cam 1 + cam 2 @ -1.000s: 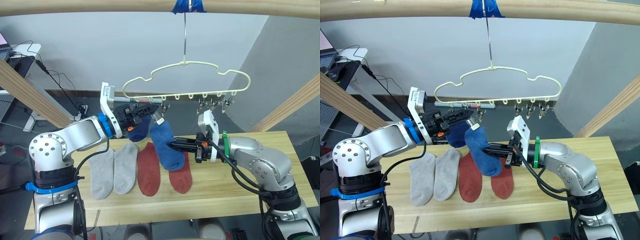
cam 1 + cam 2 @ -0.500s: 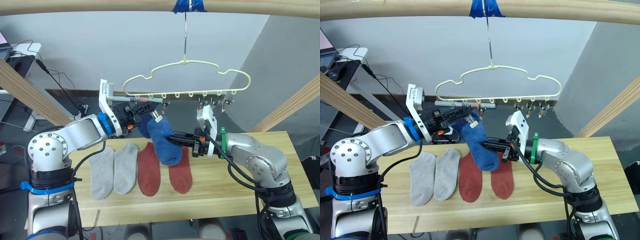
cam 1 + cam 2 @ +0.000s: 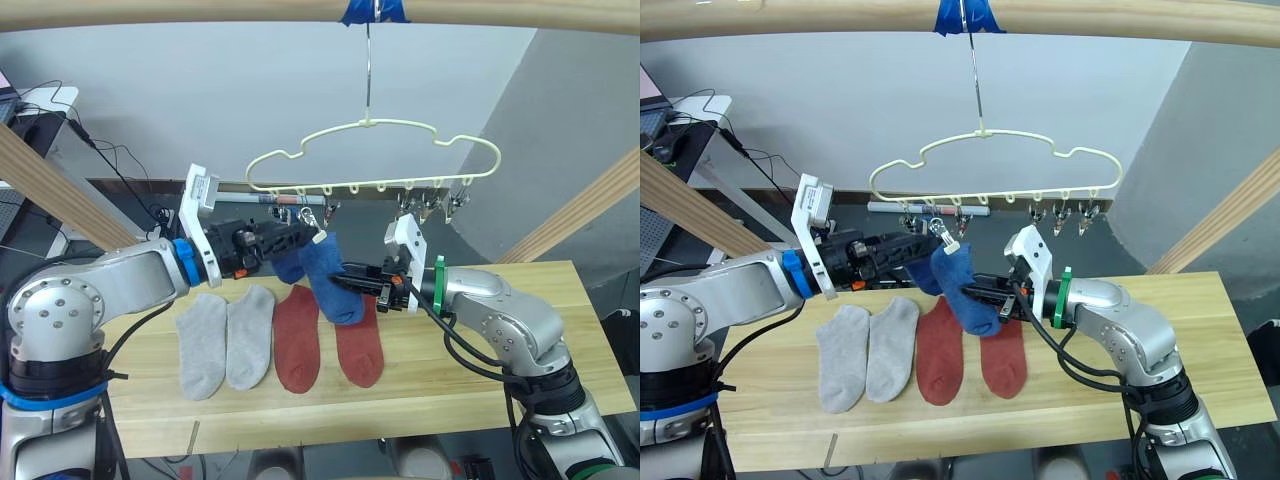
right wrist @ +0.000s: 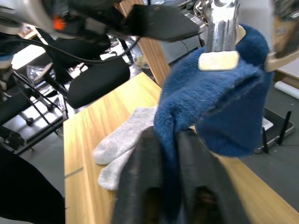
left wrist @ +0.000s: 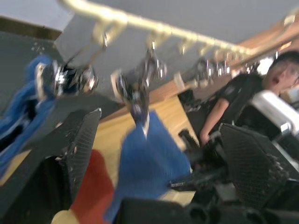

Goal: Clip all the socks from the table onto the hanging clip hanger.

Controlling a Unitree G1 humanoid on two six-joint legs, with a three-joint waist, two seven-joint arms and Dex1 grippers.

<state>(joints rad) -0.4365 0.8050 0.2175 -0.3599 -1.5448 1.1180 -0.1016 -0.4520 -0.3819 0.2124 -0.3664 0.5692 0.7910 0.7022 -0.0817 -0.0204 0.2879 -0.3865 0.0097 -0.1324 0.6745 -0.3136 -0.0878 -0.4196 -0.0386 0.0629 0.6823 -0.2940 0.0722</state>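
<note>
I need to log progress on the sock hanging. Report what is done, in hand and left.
Done: one blue sock hangs from a clip on the clip hanger. In hand: a second blue sock sits under a metal clip, with the right gripper shut on it and the left gripper open beside that clip. Left: two grey socks and two red socks lie on the table.

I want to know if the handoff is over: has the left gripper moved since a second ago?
Yes. The left gripper has pulled back toward the robot's left, away from the clip now holding the blue sock on the clip hanger.
</note>
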